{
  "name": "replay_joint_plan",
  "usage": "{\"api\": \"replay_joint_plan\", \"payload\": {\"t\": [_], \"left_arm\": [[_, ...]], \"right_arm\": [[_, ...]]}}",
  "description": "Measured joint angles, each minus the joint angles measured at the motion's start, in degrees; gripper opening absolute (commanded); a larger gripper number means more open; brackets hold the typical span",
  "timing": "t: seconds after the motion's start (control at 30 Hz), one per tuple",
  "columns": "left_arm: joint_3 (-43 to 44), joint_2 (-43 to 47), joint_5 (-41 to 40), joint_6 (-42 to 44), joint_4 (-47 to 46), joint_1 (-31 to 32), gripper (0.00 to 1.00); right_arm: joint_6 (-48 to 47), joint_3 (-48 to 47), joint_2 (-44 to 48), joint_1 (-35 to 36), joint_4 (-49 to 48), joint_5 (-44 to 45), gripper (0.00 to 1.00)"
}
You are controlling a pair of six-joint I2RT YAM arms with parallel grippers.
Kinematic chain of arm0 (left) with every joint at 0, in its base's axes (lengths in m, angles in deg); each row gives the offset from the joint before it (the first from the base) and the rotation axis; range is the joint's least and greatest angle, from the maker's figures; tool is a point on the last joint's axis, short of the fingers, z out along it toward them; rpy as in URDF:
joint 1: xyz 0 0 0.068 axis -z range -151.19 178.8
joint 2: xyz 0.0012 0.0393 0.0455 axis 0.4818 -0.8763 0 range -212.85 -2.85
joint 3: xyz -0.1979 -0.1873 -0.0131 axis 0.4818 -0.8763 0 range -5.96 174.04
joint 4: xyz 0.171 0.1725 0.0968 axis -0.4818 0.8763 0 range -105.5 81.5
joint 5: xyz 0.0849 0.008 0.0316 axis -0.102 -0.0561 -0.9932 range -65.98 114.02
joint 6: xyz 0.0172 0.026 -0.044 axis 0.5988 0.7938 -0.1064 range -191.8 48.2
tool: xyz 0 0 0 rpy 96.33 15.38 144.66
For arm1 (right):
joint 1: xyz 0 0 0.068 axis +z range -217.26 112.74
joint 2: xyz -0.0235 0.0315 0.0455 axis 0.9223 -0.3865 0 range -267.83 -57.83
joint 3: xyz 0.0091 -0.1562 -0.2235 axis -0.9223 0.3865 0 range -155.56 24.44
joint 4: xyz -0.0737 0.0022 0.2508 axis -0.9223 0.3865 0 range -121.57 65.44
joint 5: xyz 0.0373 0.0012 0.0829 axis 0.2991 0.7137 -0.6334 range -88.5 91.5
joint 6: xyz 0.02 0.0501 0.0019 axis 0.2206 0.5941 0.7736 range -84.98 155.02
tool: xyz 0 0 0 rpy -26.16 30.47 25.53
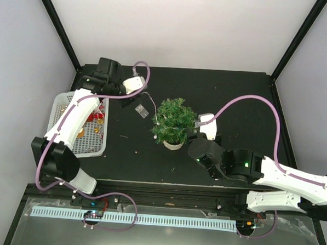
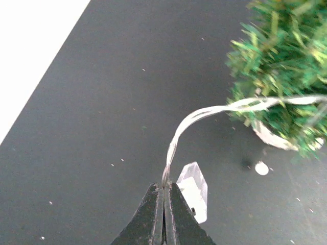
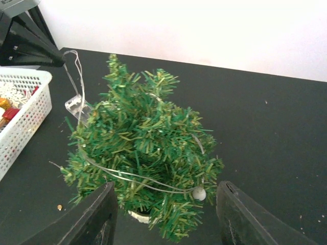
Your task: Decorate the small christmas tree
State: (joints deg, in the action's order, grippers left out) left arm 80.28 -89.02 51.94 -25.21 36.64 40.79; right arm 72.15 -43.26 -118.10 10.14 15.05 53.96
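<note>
**Item 1.** Small christmas tree (image 1: 173, 122): bushy green artificial fir, needle branches, standing upright in a round cream-white pot (image 1: 172, 145) near the middle of the matte black table (image 1: 236, 99).

**Item 2.** Thin silver wire light string (image 2: 214, 109): looped loosely through the lower and middle branches, with its free run leaving the foliage and arcing across to the left arm. The slack suggests the draping is only partly done.

**Item 3.** Right gripper (image 3: 166, 189): jaws spread about halfway, one on each side of the tree's base. Probably set there to steady the pot while the wire is pulled. Whether the pads touch the foliage cannot be made out.

**Item 4.** Left gripper (image 2: 164, 190): jaws fully closed, pinching the wire near its tail. It hangs off the tree's far-left side, which gives the wire some tension and direction.

**Item 5.** Clear plastic block (image 2: 194, 189): hangs from the wire's end just below the left fingertips.

**Item 6.** White perforated plastic basket (image 1: 53, 110): at the table's left edge, holding red and gold ornaments and well apart from the tree. Reads as stock for later hanging.
</note>
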Motion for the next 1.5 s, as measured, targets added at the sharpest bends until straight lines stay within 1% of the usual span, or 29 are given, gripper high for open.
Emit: {"api": "replay_joint_plan", "payload": {"t": [0.13,0.43,0.63,0.77,1.0,1.2,1.37,1.5], "left_arm": [[2.36,-3.85,-2.86,-2.89,-5.44,2.03,0.02],[7.74,-13.88,-5.49,-8.11,-12.63,8.24,0.01],[9.66,-18.18,-4.76,-10.10,-14.78,11.65,0.02],[10.23,-18.80,-1.55,-11.61,-15.69,12.57,0.02],[12.02,-20.41,5.88,-11.23,-14.21,13.73,0.02],[13.60,-23.74,10.58,-9.29,-9.18,15.04,0.02],[15.63,-25.46,12.37,-7.67,-4.83,15.52,0.02],[16.50,-25.51,12.24,-7.08,-3.32,15.67,0.07]], "right_arm": [[-0.87,1.90,1.81,-2.43,-1.49,-0.83,0.55],[-1.51,5.49,4.15,-6.97,-4.48,-3.17,0.55],[-2.36,8.04,5.92,-9.68,-6.03,-4.66,0.55],[-2.64,9.64,6.45,-11.30,-7.26,-5.77,0.55],[-3.54,10.73,6.45,-12.94,-8.57,-7.56,0.56],[-3.85,10.75,6.45,-13.29,-9.25,-8.07,0.56],[-3.85,10.75,6.45,-13.38,-9.38,-8.15,0.56],[-3.85,10.75,6.45,-13.51,-9.38,-8.37,0.58]]}}
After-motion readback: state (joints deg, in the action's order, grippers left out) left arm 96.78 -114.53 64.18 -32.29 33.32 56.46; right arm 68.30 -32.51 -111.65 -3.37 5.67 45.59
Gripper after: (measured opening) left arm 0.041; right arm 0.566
